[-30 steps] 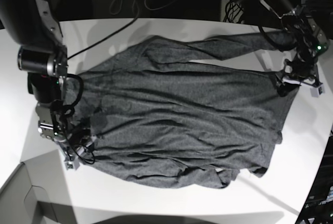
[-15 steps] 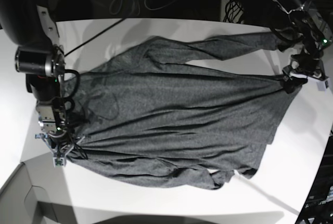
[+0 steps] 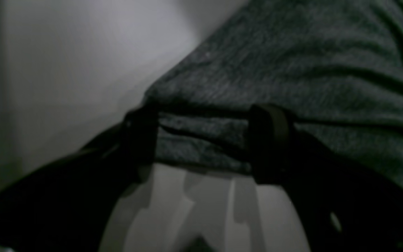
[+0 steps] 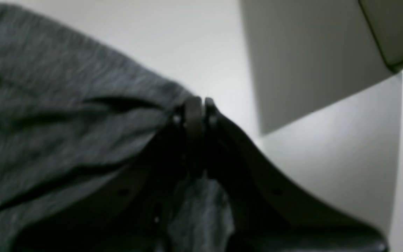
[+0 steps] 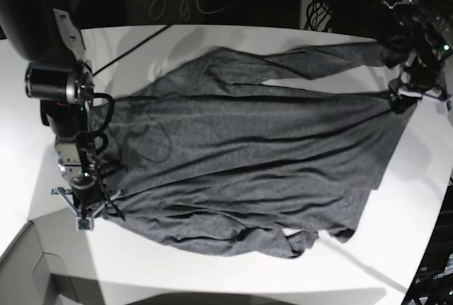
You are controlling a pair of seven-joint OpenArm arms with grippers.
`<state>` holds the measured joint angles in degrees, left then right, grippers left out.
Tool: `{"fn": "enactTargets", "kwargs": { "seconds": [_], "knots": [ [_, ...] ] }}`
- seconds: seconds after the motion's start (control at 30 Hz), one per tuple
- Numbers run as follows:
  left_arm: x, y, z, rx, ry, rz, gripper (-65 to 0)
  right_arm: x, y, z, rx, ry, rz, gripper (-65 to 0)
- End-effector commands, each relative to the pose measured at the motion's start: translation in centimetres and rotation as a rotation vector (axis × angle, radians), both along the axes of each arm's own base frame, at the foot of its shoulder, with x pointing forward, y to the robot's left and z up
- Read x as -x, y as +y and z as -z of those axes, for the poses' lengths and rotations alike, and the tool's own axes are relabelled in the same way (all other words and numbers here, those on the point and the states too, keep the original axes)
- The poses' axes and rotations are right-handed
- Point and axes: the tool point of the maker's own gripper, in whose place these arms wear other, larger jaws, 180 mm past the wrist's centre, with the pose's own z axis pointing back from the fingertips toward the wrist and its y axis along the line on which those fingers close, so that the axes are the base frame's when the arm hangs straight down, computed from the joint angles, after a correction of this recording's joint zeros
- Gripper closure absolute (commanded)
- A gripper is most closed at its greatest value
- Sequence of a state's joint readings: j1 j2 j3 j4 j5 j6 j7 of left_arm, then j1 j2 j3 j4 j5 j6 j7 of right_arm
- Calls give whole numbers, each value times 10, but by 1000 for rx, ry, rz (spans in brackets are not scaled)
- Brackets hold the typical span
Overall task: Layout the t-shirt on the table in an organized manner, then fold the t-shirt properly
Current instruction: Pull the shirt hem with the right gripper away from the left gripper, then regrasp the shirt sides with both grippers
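The t-shirt (image 5: pixel 248 156) is dark grey, soft and wrinkly. It lies spread out wide on the smooth white table (image 5: pixel 396 206). The right gripper (image 4: pixel 196 105) is pinched tight on 1 edge of the cloth. The left gripper (image 3: pixel 203 140) has its 2 dark fingers (image 3: pixel 268 140) apart, with a fold of cloth between them.

T-shirt (image 5: pixel 248 156) spread flat on table (image 5: pixel 396 220)

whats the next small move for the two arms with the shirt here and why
Probably close the left gripper on the hem fold between its open jaws, then draw outward. The right gripper is shut on the dark charcoal heather-grey knit t-shirt, which lies wrinkled, its lower edge bunched, on the smooth white table.
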<state>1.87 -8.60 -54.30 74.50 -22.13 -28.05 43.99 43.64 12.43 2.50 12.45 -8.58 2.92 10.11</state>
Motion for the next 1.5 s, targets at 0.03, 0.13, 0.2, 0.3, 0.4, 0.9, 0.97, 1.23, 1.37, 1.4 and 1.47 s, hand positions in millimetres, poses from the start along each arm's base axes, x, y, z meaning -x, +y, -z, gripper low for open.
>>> {"fn": "enactTargets", "kwargs": {
  "seconds": [0.03, 0.13, 0.2, 0.3, 0.4, 0.9, 0.97, 1.23, 1.37, 1.4, 1.47],
  "knots": [
    [-23, 6, -36, -24, -127, 5, -405, -25, 4, -38, 2, -86, 0, 0],
    [-35, 1, -59, -28, -203, 27, -405, -20, 5, -35, -3, -45, -3, 0],
    [-42, -4, -74, -33, -250, 42, -405, -13, 3, -41, -31, -54, -8, 0],
    [-48, -7, -88, -31, -295, 52, -407, 1, -1, -65, -61, -109, -15, 0],
    [-63, -9, -105, -17, -359, 51, -407, 12, 8, -89, -36, -133, -25, 0],
    [-262, -118, -118, -180, -231, 435, -352, 152, 56, -41, -88, 129, -40, 0],
    [-274, -136, -98, -186, -165, 497, -223, 166, 58, -38, -82, 141, -43, 0],
    [-281, -90, -63, -219, -109, 241, -10, 186, 61, -45, -66, 130, -53, 0],
    [-273, -92, -49, -218, -102, 236, -2, 196, 79, -40, -66, 155, -137, 0],
    [-270, -94, -42, -210, -88, 238, -2, 199, 88, -37, -72, 169, -176, 0],
    [-261, -94, -29, -204, -63, 241, -2, 206, 102, -30, -89, 190, -223, 0]
  ]
}}
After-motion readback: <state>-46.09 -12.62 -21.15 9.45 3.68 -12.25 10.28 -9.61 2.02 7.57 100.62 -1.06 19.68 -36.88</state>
